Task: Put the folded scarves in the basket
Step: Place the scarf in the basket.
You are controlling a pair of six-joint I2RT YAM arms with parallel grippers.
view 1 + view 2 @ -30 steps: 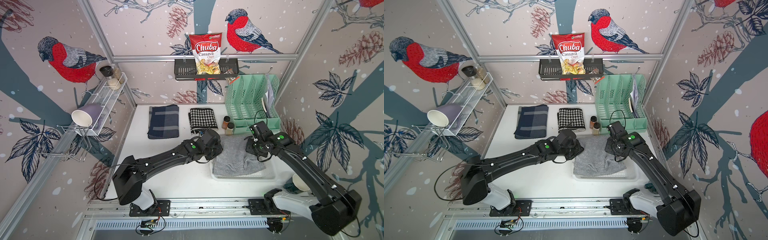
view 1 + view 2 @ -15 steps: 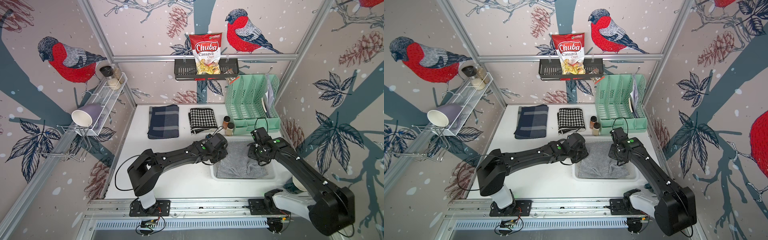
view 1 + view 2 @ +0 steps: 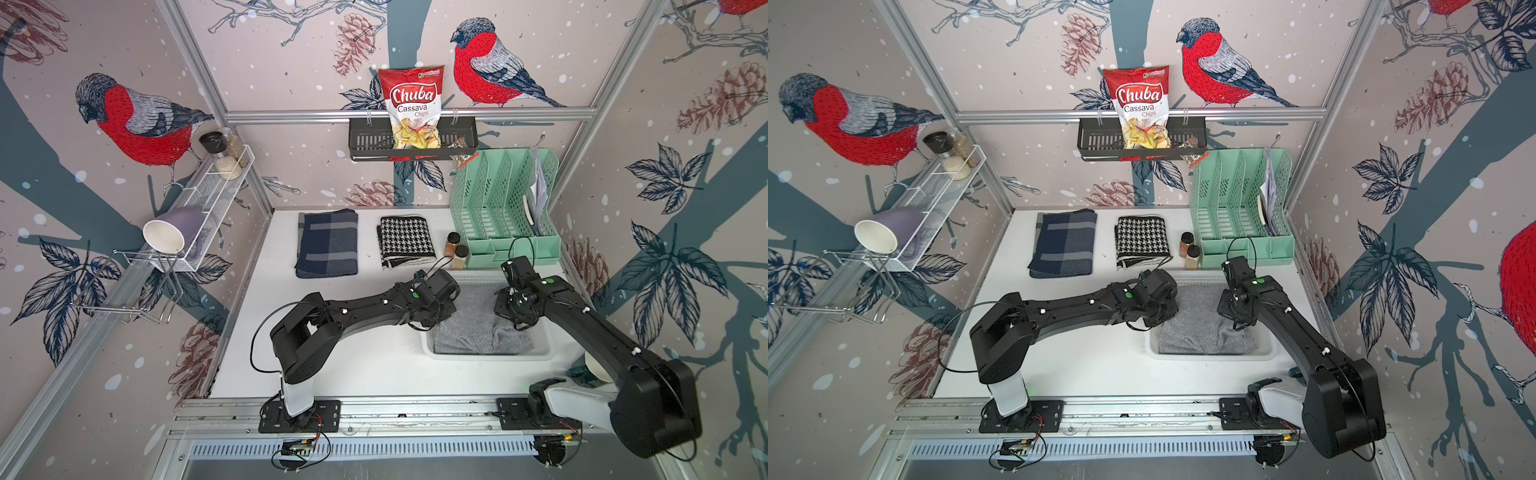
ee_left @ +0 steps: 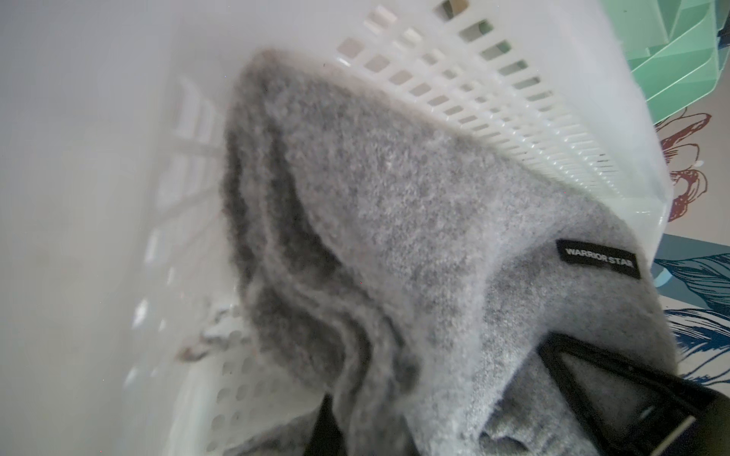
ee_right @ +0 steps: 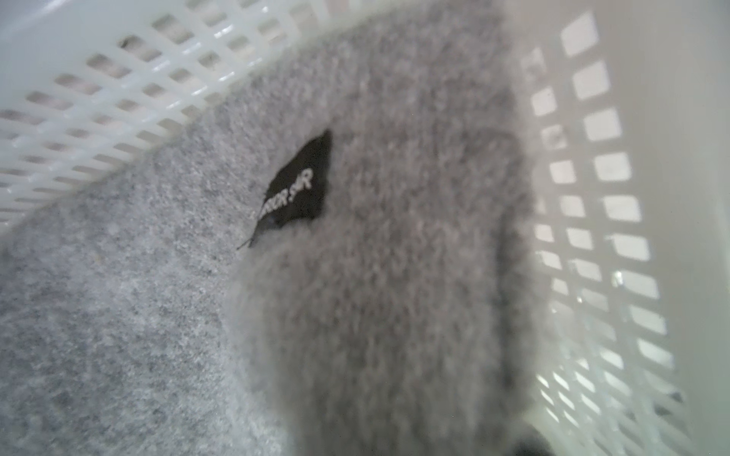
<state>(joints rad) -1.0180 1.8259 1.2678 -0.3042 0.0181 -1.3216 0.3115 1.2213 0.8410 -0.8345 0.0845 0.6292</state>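
Top views: the grey scarf [image 3: 478, 334] lies inside the white basket [image 3: 490, 356] on the counter [image 3: 353, 365]. The left hand [image 3: 438, 319] and right hand [image 3: 517, 322] are down in the basket, one at each end. The chips bag [image 3: 413, 104] reads "Chuba Cassava Chips". Left wrist: the hand is pinched shut on a scarf fold, and the black label [image 4: 598, 258] reads "WARRIOR STAR". Right wrist: cloth bunches up into the closed hand, and the label is partly folded. Placement looks done; release and withdrawal remain.
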